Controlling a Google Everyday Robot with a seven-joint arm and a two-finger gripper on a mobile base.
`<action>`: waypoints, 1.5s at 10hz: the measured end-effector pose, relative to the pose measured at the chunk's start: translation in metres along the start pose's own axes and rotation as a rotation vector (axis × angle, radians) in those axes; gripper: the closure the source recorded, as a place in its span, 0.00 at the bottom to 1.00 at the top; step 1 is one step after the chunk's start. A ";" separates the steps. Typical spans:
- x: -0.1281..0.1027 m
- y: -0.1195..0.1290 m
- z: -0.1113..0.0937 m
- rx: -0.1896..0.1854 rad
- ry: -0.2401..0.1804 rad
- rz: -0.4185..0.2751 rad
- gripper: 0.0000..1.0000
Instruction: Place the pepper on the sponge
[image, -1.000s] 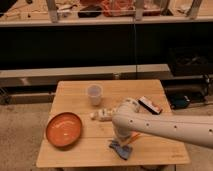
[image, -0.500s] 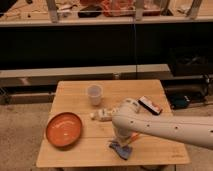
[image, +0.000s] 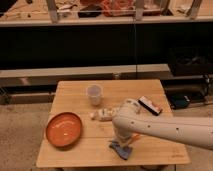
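Observation:
The blue-grey sponge lies near the table's front edge, right of the middle. My gripper points down right over it, at the end of the white arm that reaches in from the right. The arm's end hides most of the gripper and the sponge's back part. A small orange sliver, apparently the pepper, shows just right of the gripper, a little above the sponge. Whether the gripper holds it is hidden.
A large round orange plate sits at the front left of the wooden table. A clear cup stands near the middle back, with a white bottle lying in front of it. A black-and-white block lies at the right.

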 end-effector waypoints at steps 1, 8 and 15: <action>-0.008 0.003 -0.002 -0.003 0.000 -0.041 0.75; -0.041 0.037 -0.002 -0.022 -0.041 -0.188 1.00; -0.045 0.020 0.009 -0.031 0.000 -0.138 1.00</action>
